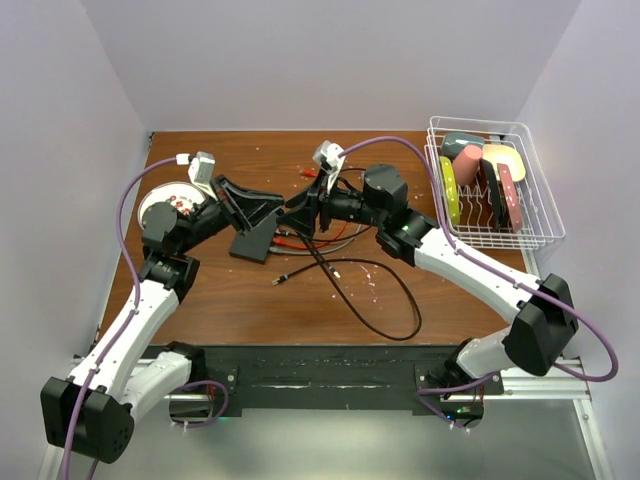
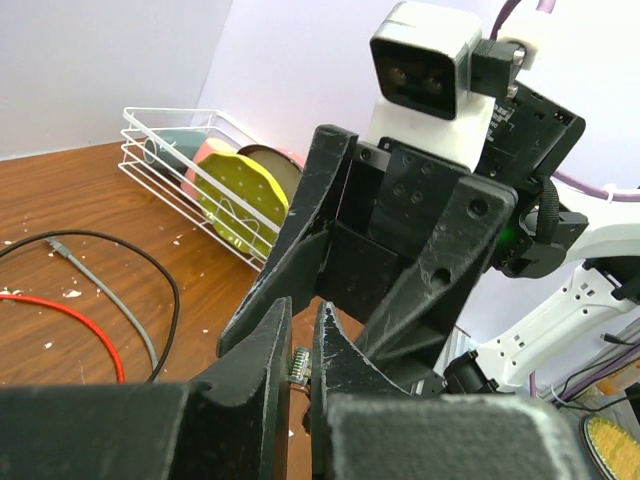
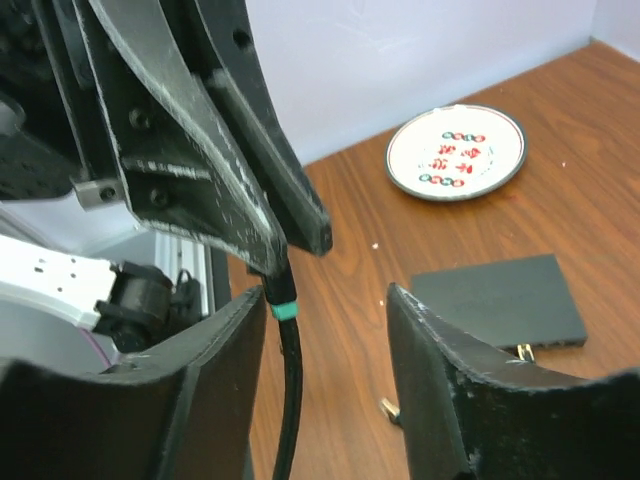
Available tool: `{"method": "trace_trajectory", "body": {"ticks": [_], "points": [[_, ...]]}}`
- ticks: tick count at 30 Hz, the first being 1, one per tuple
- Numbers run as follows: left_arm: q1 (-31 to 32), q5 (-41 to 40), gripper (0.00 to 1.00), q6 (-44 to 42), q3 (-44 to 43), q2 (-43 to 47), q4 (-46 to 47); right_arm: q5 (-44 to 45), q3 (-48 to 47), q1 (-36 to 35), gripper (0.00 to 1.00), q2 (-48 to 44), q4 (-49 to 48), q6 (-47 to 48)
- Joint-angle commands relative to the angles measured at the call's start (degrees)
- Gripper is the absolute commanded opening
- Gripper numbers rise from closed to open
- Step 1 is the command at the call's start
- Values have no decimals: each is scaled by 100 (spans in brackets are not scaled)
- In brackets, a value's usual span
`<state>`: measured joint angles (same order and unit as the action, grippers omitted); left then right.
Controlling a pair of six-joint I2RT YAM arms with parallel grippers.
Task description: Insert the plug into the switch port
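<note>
Top view. Found left hand [image 1: 268, 208] and right hand [image 1: 300, 208] tip to tip above the middle of the table [image 1: 215, 290]. Noted the switch [image 1: 253, 243], a flat black box, lying on the wood just nearer than the tips. Logged loose cables [image 1: 350, 290] (black, red, grey) strewn beside it, a plate [image 1: 155, 205] at far left, a wire basket [image 1: 500, 238] at far right.

Left wrist view. Saw the left hand's fingers [image 2: 262, 360] pressed nearly together, pinching the plug [image 2: 298, 366] (only a sliver with small metal contacts showing in the slit). Met the right hand head-on, fingers straddling those tips.

Right wrist view. Found the right hand spread, gripping nothing. Traced a black cable [image 3: 288, 380] with a green band down from the left hand's tips, hanging between the spread fingers [image 3: 225, 390], close against one. Placed the switch flat on the table beyond, apart from the plug. Could not pick out the switch port on its edge.
</note>
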<state>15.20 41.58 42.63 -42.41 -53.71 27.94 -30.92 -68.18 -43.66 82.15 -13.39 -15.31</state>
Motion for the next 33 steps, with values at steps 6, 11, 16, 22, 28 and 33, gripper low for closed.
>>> {"method": "trace_trajectory", "body": {"ticks": [6, 11, 16, 22, 28, 33], "points": [[36, 87, 0, -88, -241, 71, 220, 227, -221, -11, 0, -68, -701, -289], [36, -106, 42, -571, -346, 291, -253, 445, -327, 24, 0, -120, -148, 133], [27, -1028, 89, -1248, -478, 642, -1273, 140, -292, 436, 0, -252, 134, 318], [18, -1109, 98, -1907, -347, 1038, -1344, -1871, -625, 894, 0, -147, 854, 975], [18, -328, 100, -2171, 154, 1521, -476, -4033, -802, 912, 0, -111, 1207, 1382], [27, 1112, 96, -1944, 373, 1312, 612, -4765, -740, 894, 0, -252, 873, 1162]]}}
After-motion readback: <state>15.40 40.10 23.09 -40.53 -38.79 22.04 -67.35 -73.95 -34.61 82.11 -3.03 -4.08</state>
